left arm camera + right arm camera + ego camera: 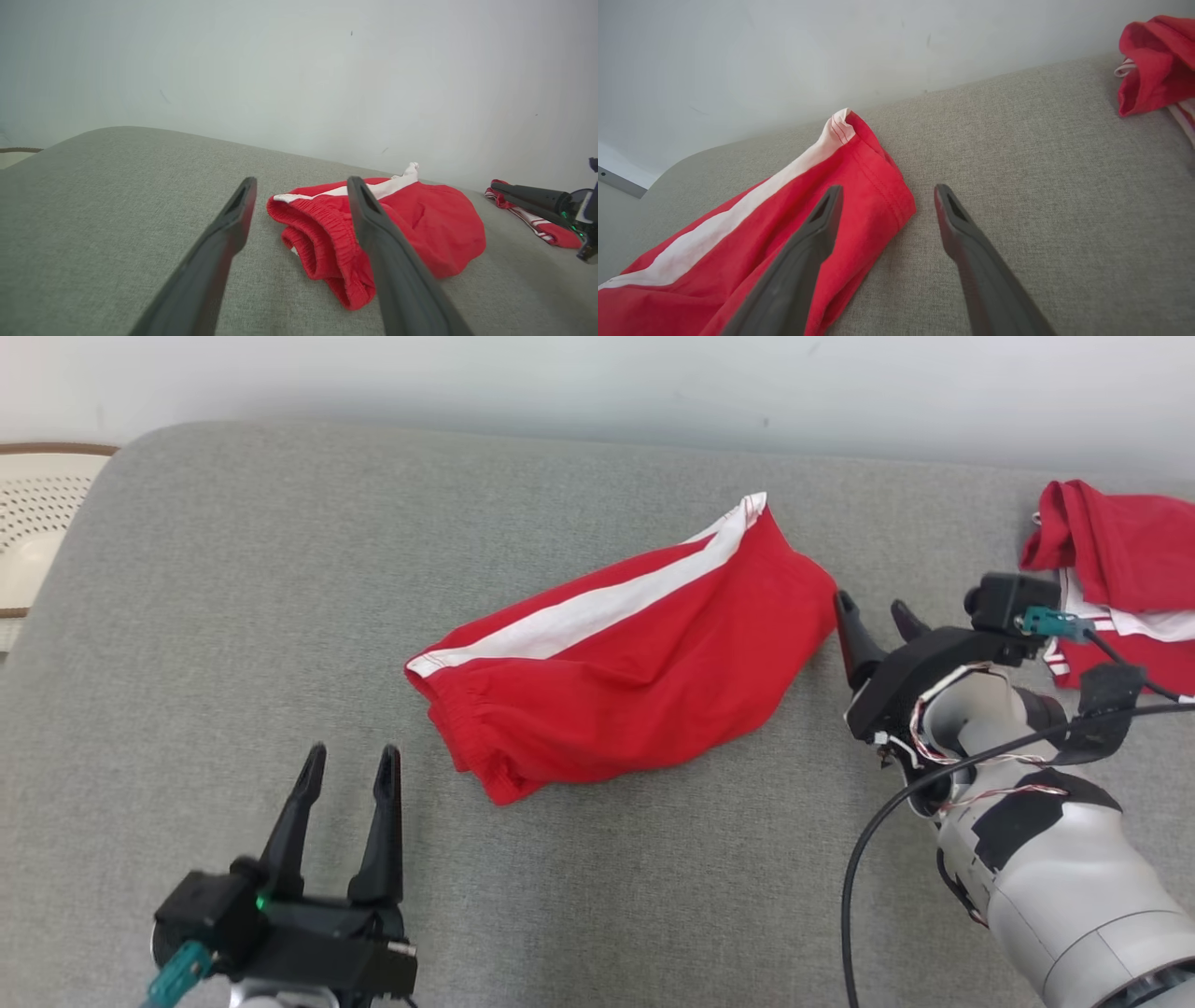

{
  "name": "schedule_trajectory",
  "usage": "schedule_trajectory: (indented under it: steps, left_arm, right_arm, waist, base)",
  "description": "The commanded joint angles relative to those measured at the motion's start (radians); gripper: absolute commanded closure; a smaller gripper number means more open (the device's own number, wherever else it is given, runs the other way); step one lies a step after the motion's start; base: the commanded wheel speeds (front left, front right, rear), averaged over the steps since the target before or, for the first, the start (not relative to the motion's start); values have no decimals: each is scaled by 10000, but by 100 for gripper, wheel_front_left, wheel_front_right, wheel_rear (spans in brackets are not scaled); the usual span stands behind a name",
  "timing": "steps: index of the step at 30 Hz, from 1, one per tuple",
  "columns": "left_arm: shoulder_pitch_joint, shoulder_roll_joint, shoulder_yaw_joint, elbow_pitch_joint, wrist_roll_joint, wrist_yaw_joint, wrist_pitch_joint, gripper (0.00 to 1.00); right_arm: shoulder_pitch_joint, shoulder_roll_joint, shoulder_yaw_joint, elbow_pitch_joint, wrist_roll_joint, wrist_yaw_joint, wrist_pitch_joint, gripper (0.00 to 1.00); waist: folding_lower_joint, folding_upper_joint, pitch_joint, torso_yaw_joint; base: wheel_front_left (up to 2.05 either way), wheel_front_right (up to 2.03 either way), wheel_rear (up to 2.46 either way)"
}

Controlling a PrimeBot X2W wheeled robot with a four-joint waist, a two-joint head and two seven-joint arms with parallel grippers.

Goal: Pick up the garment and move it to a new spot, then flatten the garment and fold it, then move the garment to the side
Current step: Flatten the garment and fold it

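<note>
The garment (625,653) is a pair of red shorts with a white side stripe, lying folded over in the middle of the grey cushion (233,616). Its elastic waistband faces my left gripper (353,761), which stands open and empty a short way to its lower left. My right gripper (876,607) is open beside the garment's hem end, close to the cloth but not holding it. In the left wrist view the garment (420,224) lies beyond the two fingers. The right wrist view has the garment (761,233) under the left fingertip, with my right gripper (887,191) open over it.
A second red garment with white stripes (1120,569) lies bunched at the cushion's far right, also in the right wrist view (1153,60). A pale wall (597,383) runs behind the cushion. A cream perforated object (37,523) sits past the cushion's left edge.
</note>
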Motion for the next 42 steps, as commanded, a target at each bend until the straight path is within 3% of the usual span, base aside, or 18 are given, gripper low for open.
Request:
schedule_trajectory:
  steps: [1,26,27,28,29,30,31,42]
  left_arm:
    - [274,0,49,-100,-41,64,-42,0]
    - [318,0,-105,-404,-580,278,-42,0]
    - [316,0,-106,-381,-590,286,-42,0]
    - [304,0,-110,-358,-600,280,-42,0]
    - [304,0,-110,-358,-600,280,-42,0]
    - [288,-1,-112,-337,-605,288,-42,0]
    - [270,0,-116,-322,-598,299,-42,0]
    - [603,0,16,-172,-386,334,-42,0]
  right_arm:
    - [144,-62,45,58,99,-5,-40,0]
    - [-813,-148,76,1661,316,-5,88,0]
    - [-822,-128,102,1677,294,-5,113,7]
    - [-836,-132,122,1687,281,-5,143,54]
    - [-836,-132,122,1687,281,-5,143,54]
    - [-848,-140,133,1701,275,-5,145,84]
    - [-856,-141,146,1710,275,-5,155,100]
    - [52,3,380,741,733,-5,-167,100]
  waist:
    - [1,0,-49,72]
    - [1,0,889,1332]
    - [1,0,904,1344]
    - [1,0,916,1352]
    - [1,0,916,1352]
    - [1,0,921,1357]
    - [1,0,922,1358]
    - [1,0,223,829]
  base:
    - [0,0,0]
    - [0,0,0]
    - [0,0,0]
    - [0,0,0]
    - [0,0,0]
    - [0,0,0]
    - [0,0,0]
    - [0,0,0]
